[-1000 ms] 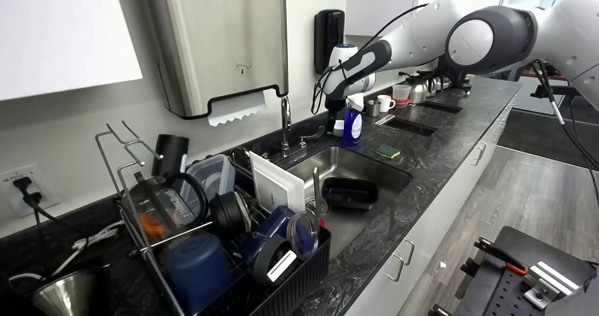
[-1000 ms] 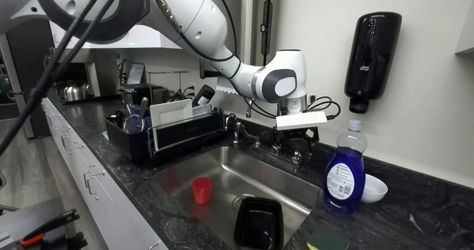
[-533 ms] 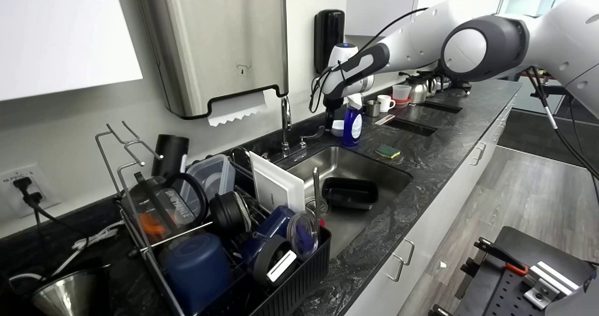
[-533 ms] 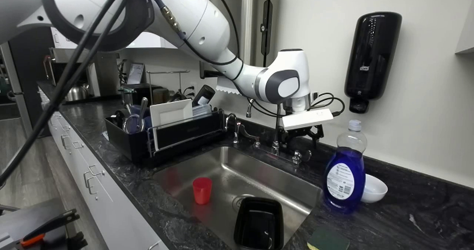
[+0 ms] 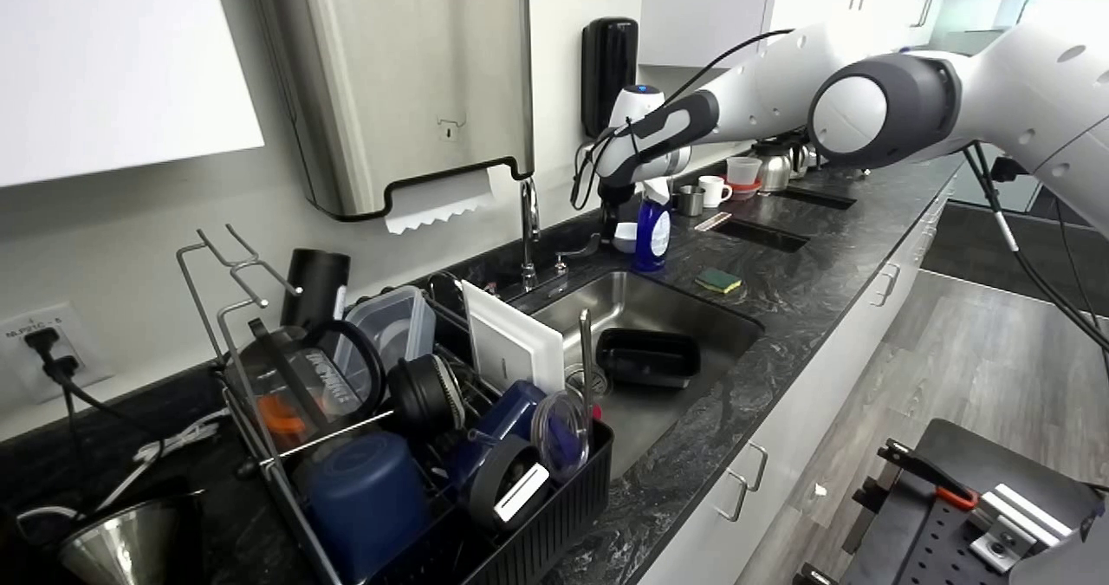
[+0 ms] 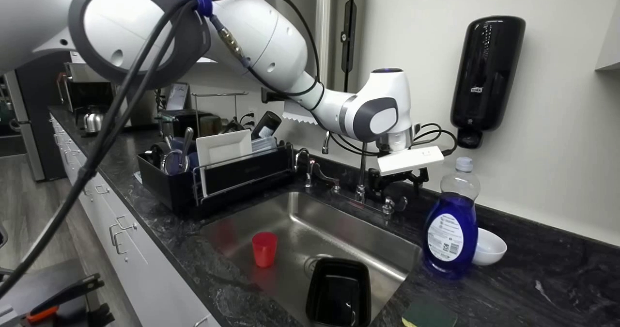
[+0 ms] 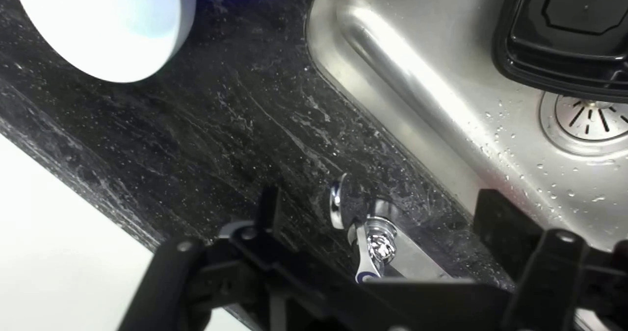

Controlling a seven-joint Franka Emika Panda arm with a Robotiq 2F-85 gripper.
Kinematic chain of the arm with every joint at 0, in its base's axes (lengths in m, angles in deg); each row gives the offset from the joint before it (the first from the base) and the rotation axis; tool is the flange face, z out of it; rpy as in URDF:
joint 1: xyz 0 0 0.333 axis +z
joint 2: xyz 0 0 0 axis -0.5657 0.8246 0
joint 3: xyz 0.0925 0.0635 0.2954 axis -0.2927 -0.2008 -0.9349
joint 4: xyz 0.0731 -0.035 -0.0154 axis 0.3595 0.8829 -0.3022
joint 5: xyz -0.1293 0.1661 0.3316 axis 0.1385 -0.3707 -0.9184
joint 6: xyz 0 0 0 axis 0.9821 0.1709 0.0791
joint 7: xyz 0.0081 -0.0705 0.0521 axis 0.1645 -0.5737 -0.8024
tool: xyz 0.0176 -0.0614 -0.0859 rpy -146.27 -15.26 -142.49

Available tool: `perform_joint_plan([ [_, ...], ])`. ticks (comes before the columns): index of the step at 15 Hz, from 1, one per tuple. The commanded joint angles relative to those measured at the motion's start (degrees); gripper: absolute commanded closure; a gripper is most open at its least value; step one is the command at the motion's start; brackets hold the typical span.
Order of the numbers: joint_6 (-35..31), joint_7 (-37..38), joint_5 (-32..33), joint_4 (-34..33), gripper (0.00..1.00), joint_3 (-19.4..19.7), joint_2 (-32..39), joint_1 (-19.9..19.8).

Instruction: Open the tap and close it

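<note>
Tap (image 5: 529,221) behind sink (image 6: 339,223); 1 cup (image 6: 264,249), 1 tray (image 6: 338,288) inside.

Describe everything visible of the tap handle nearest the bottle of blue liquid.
The tap handle looks like polished chrome: a rounded, mirror-like paddle on a stubby upright hub, with a blue ring-shaped mark visible in the wrist view. It sits on a flat metal plate on the dark counter, beside the sink. The open pincer shows on either side of it in that view; no contact is evident. I can't tell whether it is turned on or off.
</note>
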Motion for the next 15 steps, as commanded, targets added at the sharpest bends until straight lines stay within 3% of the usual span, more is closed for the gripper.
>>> perform_joint_plan([
  [1,2.11,-3.84,-0.73,-4.14,0.0,-2.64,2.69,-1.61],
  [15,14.38,-8.71,-2.05,-8.47,0.0,-3.27,3.53,-1.64],
])
